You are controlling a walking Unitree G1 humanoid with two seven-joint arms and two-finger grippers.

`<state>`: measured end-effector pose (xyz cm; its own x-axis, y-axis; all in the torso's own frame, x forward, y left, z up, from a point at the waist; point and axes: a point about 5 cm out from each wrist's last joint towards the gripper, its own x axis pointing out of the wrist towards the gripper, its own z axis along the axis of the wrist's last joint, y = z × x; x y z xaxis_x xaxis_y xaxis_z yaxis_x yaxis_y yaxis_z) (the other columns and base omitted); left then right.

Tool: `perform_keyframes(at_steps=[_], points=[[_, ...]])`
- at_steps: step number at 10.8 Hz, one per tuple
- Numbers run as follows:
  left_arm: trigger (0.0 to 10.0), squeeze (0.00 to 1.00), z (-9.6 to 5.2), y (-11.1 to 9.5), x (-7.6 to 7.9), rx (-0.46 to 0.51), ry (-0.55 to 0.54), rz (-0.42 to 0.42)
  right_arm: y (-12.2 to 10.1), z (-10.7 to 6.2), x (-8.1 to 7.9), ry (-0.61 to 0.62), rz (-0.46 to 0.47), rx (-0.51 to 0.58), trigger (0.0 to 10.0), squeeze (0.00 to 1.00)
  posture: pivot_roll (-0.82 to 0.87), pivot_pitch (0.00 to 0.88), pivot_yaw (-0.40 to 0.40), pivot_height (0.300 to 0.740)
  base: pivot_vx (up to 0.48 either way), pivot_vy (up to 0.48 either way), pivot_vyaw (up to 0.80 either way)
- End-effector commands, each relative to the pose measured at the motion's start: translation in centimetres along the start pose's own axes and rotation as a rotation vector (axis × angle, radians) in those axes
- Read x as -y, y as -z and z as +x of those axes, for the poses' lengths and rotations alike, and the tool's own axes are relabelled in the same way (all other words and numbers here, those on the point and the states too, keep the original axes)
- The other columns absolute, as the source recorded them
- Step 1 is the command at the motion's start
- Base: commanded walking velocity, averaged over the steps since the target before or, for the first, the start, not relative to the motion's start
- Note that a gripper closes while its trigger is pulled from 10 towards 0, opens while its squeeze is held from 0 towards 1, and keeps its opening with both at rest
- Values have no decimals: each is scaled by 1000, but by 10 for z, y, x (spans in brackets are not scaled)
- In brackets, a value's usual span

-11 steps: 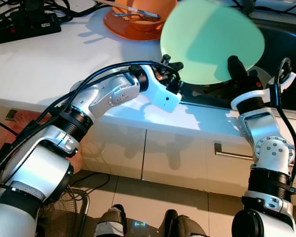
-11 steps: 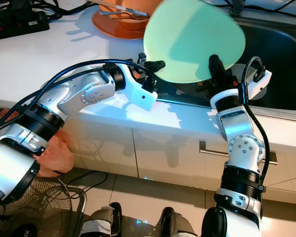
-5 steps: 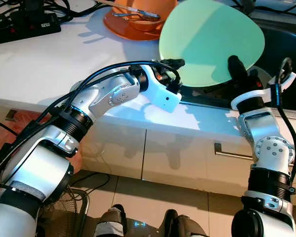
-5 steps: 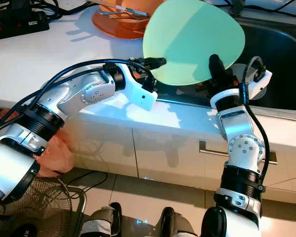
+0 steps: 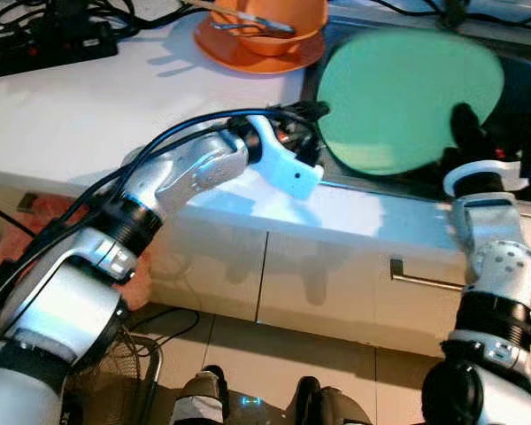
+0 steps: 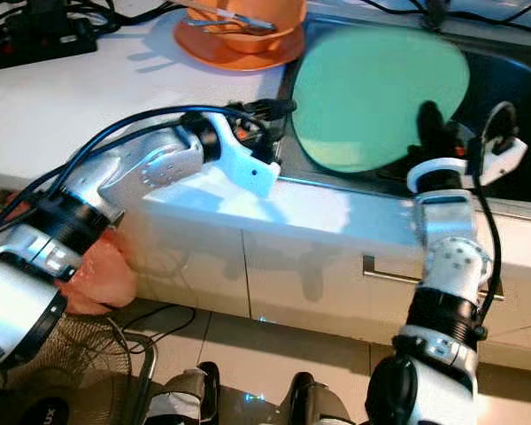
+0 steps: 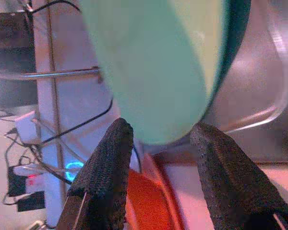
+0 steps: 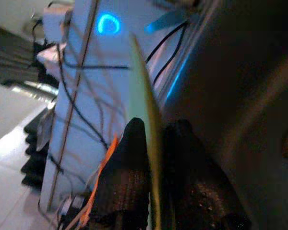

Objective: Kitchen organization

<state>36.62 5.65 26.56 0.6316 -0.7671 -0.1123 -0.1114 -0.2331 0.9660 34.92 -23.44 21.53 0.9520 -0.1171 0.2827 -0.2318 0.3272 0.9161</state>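
While the right tool (image 6: 429,119) pinches the green plate (image 5: 407,102) by its near edge above the sink (image 6: 513,75), the left tool (image 5: 314,111) waits open at the plate's left rim.

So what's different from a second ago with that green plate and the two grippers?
The camera has shifted a little. The round light-green plate, held tilted up a second ago, now lies flatter over the steel sink. The right gripper stays clamped on its rim. The left gripper stays open, its fingers either side of the plate's edge. The orange bowl on its orange dish is unmoved on the white counter.
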Motion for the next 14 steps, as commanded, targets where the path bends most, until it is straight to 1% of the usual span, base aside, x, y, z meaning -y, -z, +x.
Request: perform_keyframes(at_steps=[1,2,3,5,6,7,8,9,10,11,12,13,14], points=[[10000,0,-4,0,-3,4,-8,-9,-13,0,3,15,-9,55,10000,0,210,225,-29,740,0,0,0],[10000,0,-7,3,-4,-9,-19,-29,-15,0,2,15,-15,64,10000,0,211,224,-28,740,0,0,0],[10000,0,-10,7,-3,-29,-62,-115,-20,1,4,22,-13,84,10000,0,210,222,-27,740,0,0,0],[10000,0,-15,14,3,-79,-125,-314,-21,2,6,29,1,96,10000,0,207,221,-25,740,0,0,0],[10000,0,-20,19,4,-115,-191,-439,-23,2,7,35,15,108,10000,0,206,219,-23,740,0,0,0],[10000,0,-24,24,8,-160,-283,-623,-25,1,7,38,18,120,10000,0,206,217,-22,740,0,0,0],[10000,0,-28,24,19,-186,-326,-791,-26,1,8,47,33,141,10000,0,202,216,-20,740,0,0,0],[10000,0,-31,22,28,-201,-342,-870,-27,1,9,53,42,148,10000,0,200,213,-20,740,0,0,0],[10000,0,-36,20,37,-230,-367,-970,-26,0,11,61,27,147,10000,0,201,210,-19,740,0,0,0],[10000,0,-41,18,44,-258,-378,-1022,-26,0,13,73,19,149,10000,0,203,209,-18,740,0,0,0],[10000,0,-43,17,47,-269,-374,-1036,-26,0,14,85,14,151,8471,0,206,209,-19,740,0,0,0],[10000,0,-48,16,51,-291,-374,-1059,-27,0,17,104,9,164,1216,0,205,210,-18,740,0,0,0],[10000,0,-50,16,52,-305,-378,-1072,-27,0,19,116,-5,162,0,0,207,214,-20,740,0,0,0]])
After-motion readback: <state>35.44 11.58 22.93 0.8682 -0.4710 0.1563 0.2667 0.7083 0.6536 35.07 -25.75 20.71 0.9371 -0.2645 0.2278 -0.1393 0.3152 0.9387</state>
